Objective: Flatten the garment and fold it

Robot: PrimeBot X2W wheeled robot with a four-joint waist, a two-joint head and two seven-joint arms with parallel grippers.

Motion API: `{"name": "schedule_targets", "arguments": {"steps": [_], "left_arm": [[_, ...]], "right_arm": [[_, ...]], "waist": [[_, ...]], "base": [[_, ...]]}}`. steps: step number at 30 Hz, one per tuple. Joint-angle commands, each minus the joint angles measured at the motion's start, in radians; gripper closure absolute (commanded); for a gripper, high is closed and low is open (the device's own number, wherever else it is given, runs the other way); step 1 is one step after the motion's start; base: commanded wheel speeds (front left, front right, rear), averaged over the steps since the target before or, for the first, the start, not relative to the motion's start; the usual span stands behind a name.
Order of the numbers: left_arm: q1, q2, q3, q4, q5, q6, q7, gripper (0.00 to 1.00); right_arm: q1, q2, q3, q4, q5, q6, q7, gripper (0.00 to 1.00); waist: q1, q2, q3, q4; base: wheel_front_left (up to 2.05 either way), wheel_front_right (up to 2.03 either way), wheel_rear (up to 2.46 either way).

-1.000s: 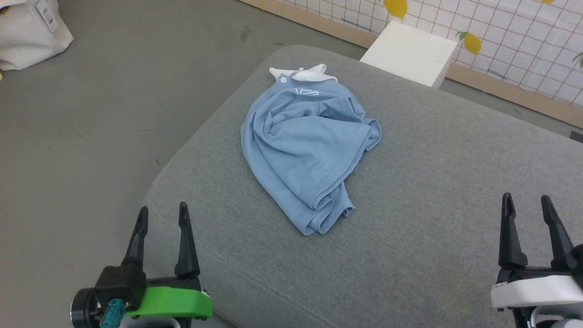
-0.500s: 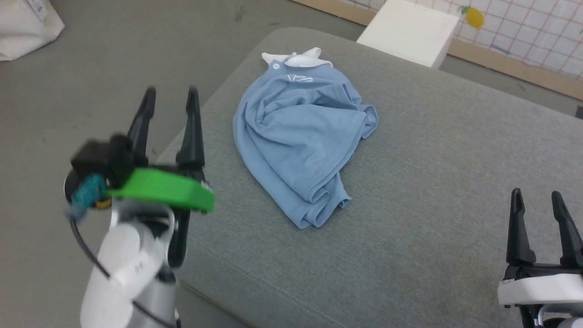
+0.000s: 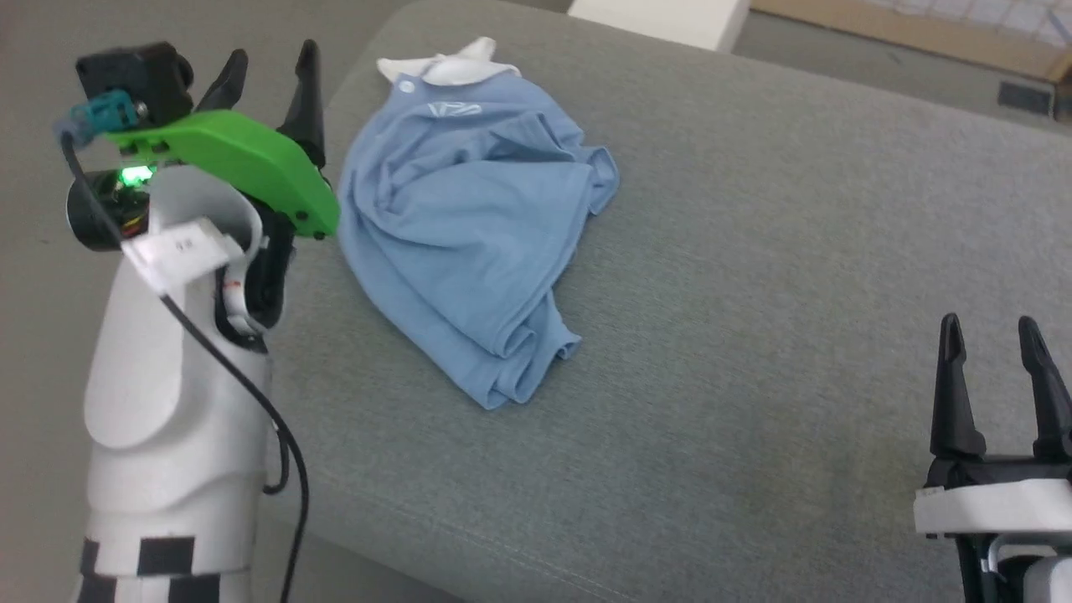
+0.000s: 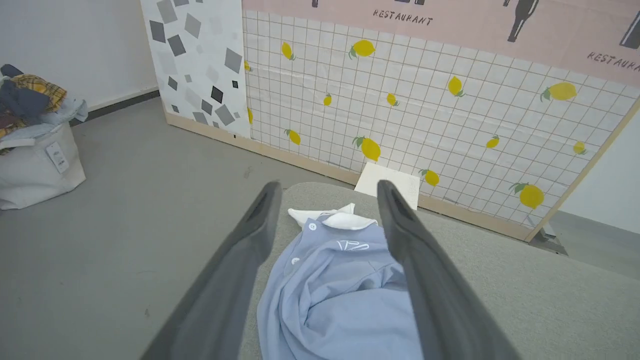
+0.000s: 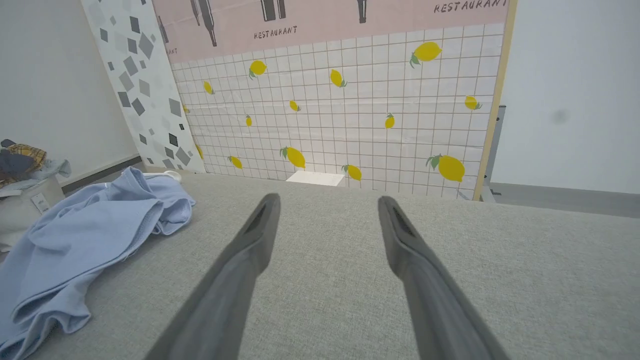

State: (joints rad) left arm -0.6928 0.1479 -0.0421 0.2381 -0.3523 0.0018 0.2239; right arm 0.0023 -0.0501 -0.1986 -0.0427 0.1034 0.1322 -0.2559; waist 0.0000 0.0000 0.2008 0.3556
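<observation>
Now the left gripper (image 3: 274,52) is standing tall at the left edge of the grey cushion (image 3: 754,293), where a second ago it was sitting low at the near-left corner. The arm has been climbing and reaching forward, and the head camera has been tilting with it, so the shirt's shift across the picture is not its own. Its jaws are gaping fully and gripping nothing. In the left wrist view they are framing the white collar (image 4: 332,218).

Just to its right, the garment (image 3: 469,226) is lying in a crumpled heap on the cushion, collar at the far end and hem bunched toward the robot, no differently heaped than before. The reach seems to be lining up a first pinch near the collar or shoulder, so flattening is only beginning and folding is still ahead.

Farther right, the right gripper (image 3: 988,324) is waiting low at the near corner, well apart from the cloth, jaws spread wide and empty.

Nothing is blocking the approach. A cloth bag (image 4: 35,160) is sitting on the floor far left, and a white box (image 3: 662,12) is standing beyond the cushion's far edge. The overlapping folds themselves are likely hiding the sleeves.
</observation>
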Motion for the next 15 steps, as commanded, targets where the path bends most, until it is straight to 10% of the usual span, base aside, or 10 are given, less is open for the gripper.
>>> {"name": "schedule_targets", "arguments": {"steps": [1,15], "left_arm": [[-0.032,0.017,0.003,0.036,-0.007,0.004,0.028,0.00],[-0.108,0.083,-0.063,0.197,-0.051,-0.058,0.362,0.00]], "right_arm": [[-0.023,0.000,0.004,-0.009,-0.010,-0.002,-0.006,0.00],[-0.103,0.000,0.021,-0.059,-0.022,-0.002,-0.006,0.00]], "waist": [[0.0000,0.0000,0.074,-0.072],[0.0000,0.0000,0.255,-0.224]], "base": [[0.00,0.00,0.00],[0.00,0.00,0.00]]}}
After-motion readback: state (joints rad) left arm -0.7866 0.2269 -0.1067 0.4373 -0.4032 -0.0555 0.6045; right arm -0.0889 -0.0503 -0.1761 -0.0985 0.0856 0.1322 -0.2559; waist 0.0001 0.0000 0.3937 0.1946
